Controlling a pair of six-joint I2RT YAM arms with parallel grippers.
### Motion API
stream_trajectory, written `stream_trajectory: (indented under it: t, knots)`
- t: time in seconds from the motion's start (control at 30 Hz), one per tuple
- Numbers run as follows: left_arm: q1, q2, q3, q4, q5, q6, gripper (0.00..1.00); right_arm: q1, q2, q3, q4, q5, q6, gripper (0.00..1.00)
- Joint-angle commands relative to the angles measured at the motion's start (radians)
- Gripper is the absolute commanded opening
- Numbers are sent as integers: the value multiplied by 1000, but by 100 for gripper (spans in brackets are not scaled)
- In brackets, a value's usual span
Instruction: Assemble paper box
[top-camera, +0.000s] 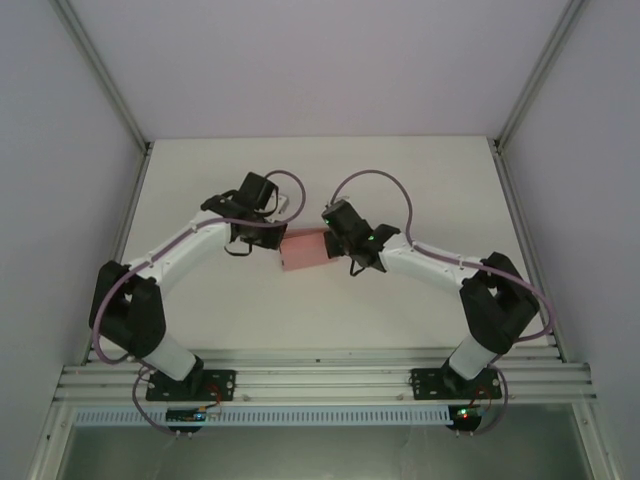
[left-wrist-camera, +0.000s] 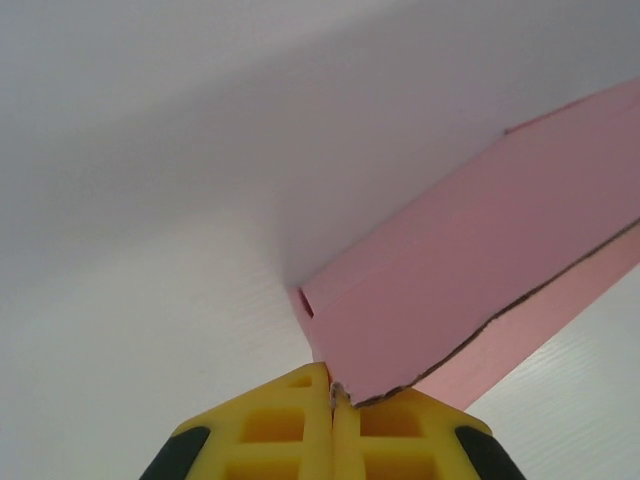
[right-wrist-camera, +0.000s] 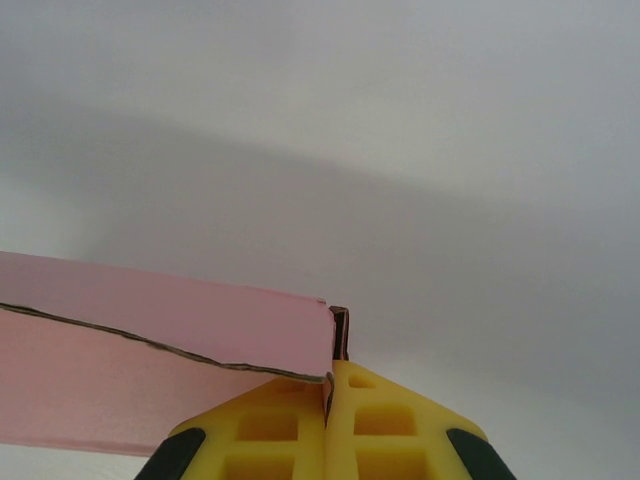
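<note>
The pink paper box (top-camera: 305, 250) is held between both arms over the middle of the white table. In the left wrist view the paper box (left-wrist-camera: 470, 280) runs up to the right, and my left gripper (left-wrist-camera: 335, 392) is shut, its yellow fingers pinching the box's lower corner edge. In the right wrist view the paper box (right-wrist-camera: 150, 350) stretches off to the left, a thin flap of it clamped between the yellow fingers of my right gripper (right-wrist-camera: 329, 385), which is shut. From above, my left gripper (top-camera: 268, 240) sits at the box's left end and my right gripper (top-camera: 342, 245) at its right end.
The white table (top-camera: 200, 180) is ringed by pale walls with metal frame posts (top-camera: 100, 70) at the back corners. An aluminium rail (top-camera: 320, 380) carrying both arm bases runs along the near edge.
</note>
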Motion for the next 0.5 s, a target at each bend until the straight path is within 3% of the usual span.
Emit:
stream_trajectory:
  t: [0.0, 0.13, 0.47]
  knots:
    - [0, 13, 72, -58, 142, -200, 0, 57, 75, -35, -243, 27, 78, 0]
    - [23, 22, 127, -158, 118, -305, 0, 95, 88, -12, -318, 75, 117, 0]
    - [54, 112, 167, -152, 287, -456, 0, 150, 82, 6, -354, 145, 173, 0]
